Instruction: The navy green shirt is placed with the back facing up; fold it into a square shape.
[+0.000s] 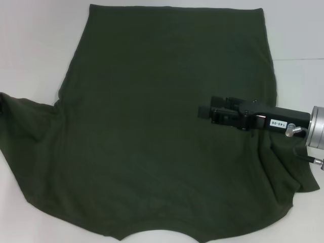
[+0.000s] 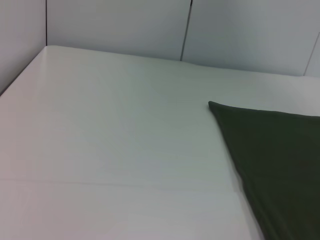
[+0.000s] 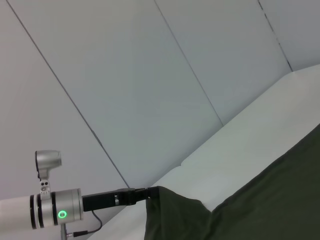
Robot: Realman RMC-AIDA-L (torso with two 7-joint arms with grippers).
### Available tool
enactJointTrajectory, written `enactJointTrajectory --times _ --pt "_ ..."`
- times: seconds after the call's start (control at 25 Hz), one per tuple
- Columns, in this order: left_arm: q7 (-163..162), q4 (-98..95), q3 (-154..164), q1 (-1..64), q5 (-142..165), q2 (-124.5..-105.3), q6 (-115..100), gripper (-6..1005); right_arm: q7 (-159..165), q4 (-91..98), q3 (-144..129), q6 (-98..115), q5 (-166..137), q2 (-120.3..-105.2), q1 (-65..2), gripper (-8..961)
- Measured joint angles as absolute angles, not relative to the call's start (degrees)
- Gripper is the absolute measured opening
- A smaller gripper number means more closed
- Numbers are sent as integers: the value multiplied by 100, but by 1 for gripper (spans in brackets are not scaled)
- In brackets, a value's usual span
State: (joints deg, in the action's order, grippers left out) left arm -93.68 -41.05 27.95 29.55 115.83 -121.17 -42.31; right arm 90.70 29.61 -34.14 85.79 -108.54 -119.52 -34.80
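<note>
The navy green shirt lay spread on the white table and filled most of the head view. Its hem was at 12 o'clock and its neck dip at 6 o'clock, close to the robot. One sleeve was held up by the left gripper at 9 o'clock. On the other side, at about 3 to 4 o'clock, the cloth was bunched and lay on the table beneath the right gripper. The R gripper hung over the shirt at 3 o'clock, reaching in from the edge w/ its tip aimed at 9 o'clock. Its fingers were open above the shirt, but dark cloth against dark fingers made that hard to see. In the right wrist view the cloth went up into a pulled peak, which fits a pinch by the left gripper. It was prob. held that way so the side and sleeve could be laid over the middle. That would make one straight edge for the square. So the shirt was under the right gripper and also hung from the left one. The left arm was not in the head view. Its cam only saw bare table and one flat corner of the shirt, but it was holding the sleeve at 9 o'clock.
</note>
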Motion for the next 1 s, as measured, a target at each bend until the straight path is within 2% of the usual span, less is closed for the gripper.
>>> enactJointTrajectory --times 0.68,1.0 --pt "-9765 -4443 2796 2900 11549 -12179 -6106 2 8997 2883 -3410 8592 -10854 -11952 -3422 883" --pt "-9752 -4587 2794 2893 11584 -12174 -5805 2 8994 2883 -3419 8609 -10854 -11952 -3410 883"
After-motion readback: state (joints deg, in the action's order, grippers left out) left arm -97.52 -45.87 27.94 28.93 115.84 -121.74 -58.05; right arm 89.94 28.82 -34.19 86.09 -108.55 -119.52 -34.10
